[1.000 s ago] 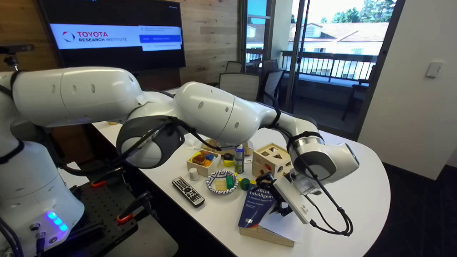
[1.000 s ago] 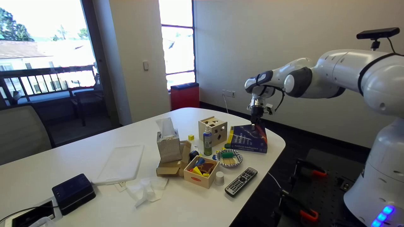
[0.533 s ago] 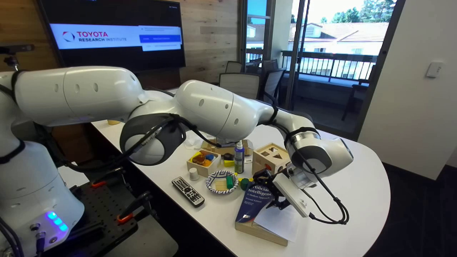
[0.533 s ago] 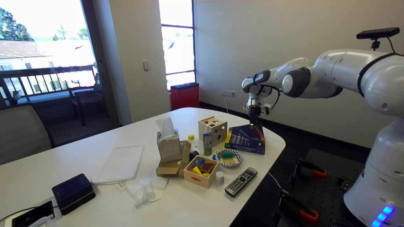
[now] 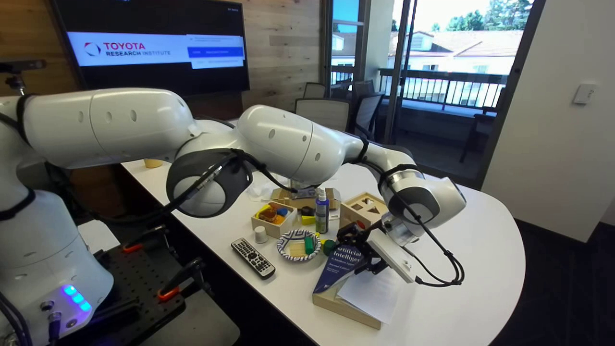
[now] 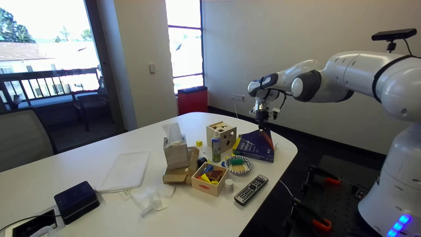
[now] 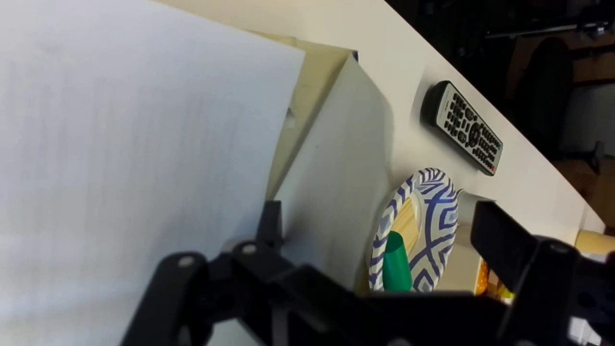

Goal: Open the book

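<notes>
The book (image 5: 342,263) lies on the table with its dark blue front cover partly lifted and bent. It also shows in an exterior view (image 6: 256,144). A white page (image 5: 370,297) is exposed beneath the cover. In the wrist view the page (image 7: 125,144) fills the left, and the pale inner side of the cover (image 7: 338,154) stands up beside it. My gripper (image 7: 384,230) is wide open. One of its fingers (image 7: 270,223) is between page and cover; the other is on the cover's outer side. The gripper also shows over the book in both exterior views (image 5: 354,251) (image 6: 261,130).
A patterned bowl (image 5: 299,245) with a green block and a black remote (image 5: 253,258) lie beside the book. A wooden shape box (image 5: 363,211), a spray bottle (image 5: 322,214), a small cup (image 5: 260,234) and a box of toys (image 5: 275,218) stand close by.
My gripper has moved toward the bowl side. The cover is bent further back, exposing more of the white page. The book has slid slightly the same way.
</notes>
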